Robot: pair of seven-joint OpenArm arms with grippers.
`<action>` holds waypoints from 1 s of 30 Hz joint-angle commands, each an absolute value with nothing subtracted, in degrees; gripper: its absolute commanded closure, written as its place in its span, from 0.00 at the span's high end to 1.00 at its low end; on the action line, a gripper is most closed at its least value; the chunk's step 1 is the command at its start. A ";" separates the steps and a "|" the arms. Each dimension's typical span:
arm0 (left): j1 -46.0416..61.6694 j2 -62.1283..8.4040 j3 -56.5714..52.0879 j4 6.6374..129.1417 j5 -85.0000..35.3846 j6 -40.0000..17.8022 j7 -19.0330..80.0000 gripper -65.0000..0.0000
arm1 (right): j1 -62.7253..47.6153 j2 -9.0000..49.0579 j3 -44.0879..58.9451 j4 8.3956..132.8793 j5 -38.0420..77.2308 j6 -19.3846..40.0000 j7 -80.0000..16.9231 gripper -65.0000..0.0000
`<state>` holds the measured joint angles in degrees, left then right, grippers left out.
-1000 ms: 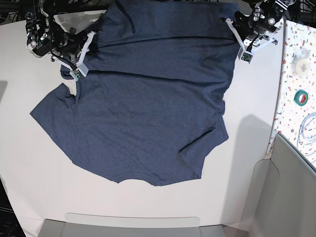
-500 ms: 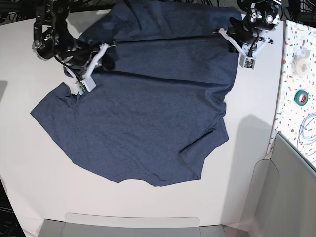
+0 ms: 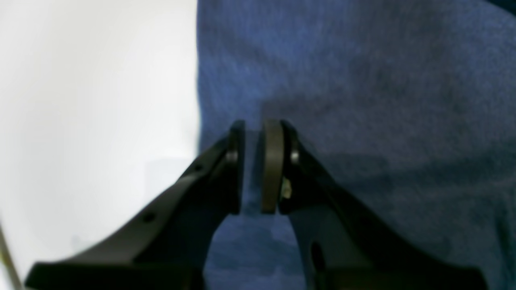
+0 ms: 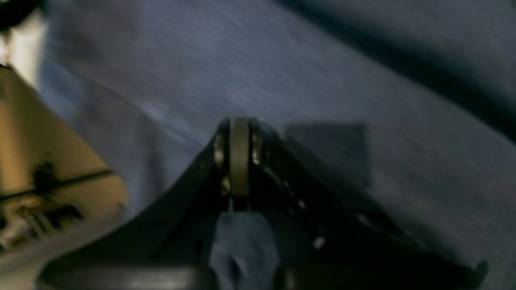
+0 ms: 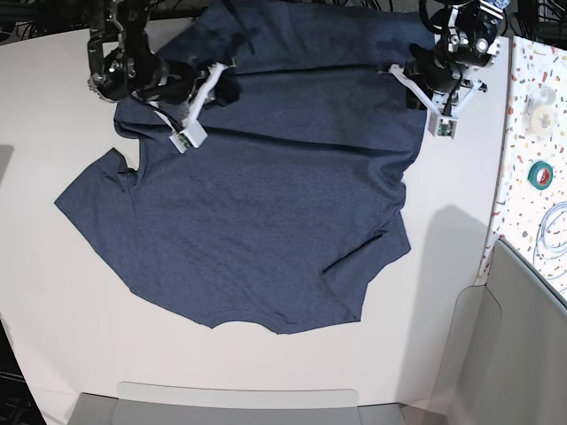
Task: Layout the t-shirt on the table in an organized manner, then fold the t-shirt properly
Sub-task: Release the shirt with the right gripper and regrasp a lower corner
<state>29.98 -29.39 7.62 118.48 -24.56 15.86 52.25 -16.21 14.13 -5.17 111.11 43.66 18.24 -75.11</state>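
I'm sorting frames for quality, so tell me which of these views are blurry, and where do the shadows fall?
Right wrist view: streaked with motion blur across the t-shirt, right pincer soft.
Left wrist view: soft focus, left pincer casting a dim shadow on the cloth.
Base view: sharp and evenly lit; grey shadows on the table right of the shirt and at its left edge.

Probably a lab: robot arms (image 5: 133, 71), cables (image 5: 554, 230).
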 commanded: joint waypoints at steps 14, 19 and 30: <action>28.70 -29.58 10.24 119.60 -26.42 15.60 53.14 0.12 | -18.15 24.84 -15.69 111.52 44.97 18.59 -75.91 0.00; 25.71 -29.49 18.33 119.34 -28.97 15.60 59.74 0.12 | -20.53 30.73 -16.92 109.76 45.23 18.59 -75.91 0.00; 20.26 -29.93 25.10 112.84 -28.53 15.87 64.57 0.12 | -27.03 36.88 -17.01 111.25 45.32 18.59 -75.91 0.00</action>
